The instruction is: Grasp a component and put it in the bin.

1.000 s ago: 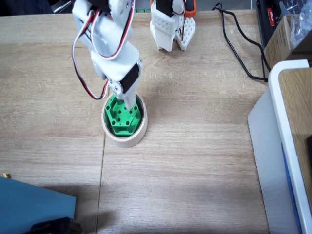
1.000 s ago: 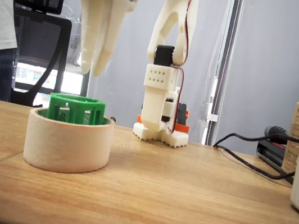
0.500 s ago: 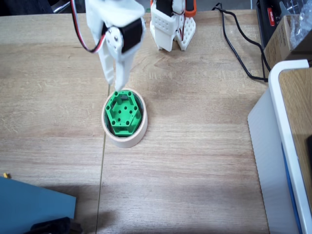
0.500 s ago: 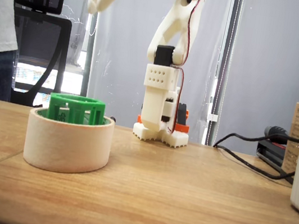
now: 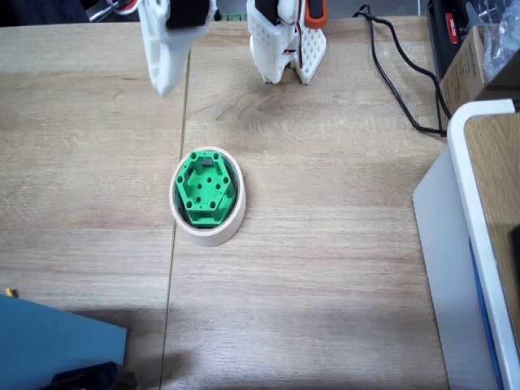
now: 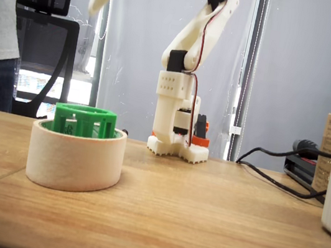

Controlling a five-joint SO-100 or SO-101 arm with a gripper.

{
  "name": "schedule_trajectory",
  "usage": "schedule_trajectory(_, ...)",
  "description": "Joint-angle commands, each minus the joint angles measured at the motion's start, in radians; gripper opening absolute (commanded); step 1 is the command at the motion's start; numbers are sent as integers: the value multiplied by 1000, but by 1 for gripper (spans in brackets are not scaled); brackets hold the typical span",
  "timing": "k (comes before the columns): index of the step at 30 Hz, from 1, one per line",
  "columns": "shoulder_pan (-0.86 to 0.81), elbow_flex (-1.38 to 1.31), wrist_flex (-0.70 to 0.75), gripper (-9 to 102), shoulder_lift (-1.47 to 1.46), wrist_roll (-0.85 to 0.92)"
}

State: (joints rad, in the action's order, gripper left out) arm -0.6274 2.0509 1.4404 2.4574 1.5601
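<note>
Component (image 5: 205, 188) sits inside the bin (image 5: 236, 223), well below the raised end effector (image 6: 96, 6) (fingers together, empty).

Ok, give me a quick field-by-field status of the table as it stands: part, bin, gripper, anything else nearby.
green part: sits inside the tape ring, top poking above its rim
tape ring: flat on the wooden table, left of center in the top-down fixed view
gripper: raised, clear of the ring, holding nothing; jaws look shut
arm base: at the table's far edge
black cable: trails right of the base
white-edged box: at the right edge
task state: part looks placed
</note>
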Motion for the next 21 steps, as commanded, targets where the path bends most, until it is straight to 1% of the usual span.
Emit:
schedule_trajectory(1, -40, 123, -14, 0, 155, 8)
schedule_trajectory(8, -69, 337, -15, 0, 376, 23)
schedule_trajectory(12, -91, 431, -15, 0, 463, 118)
schedule_trajectory(17, -166, 551, -15, 0, 541, 252)
schedule_trajectory(21, -224, 624, -17, 0, 594, 316)
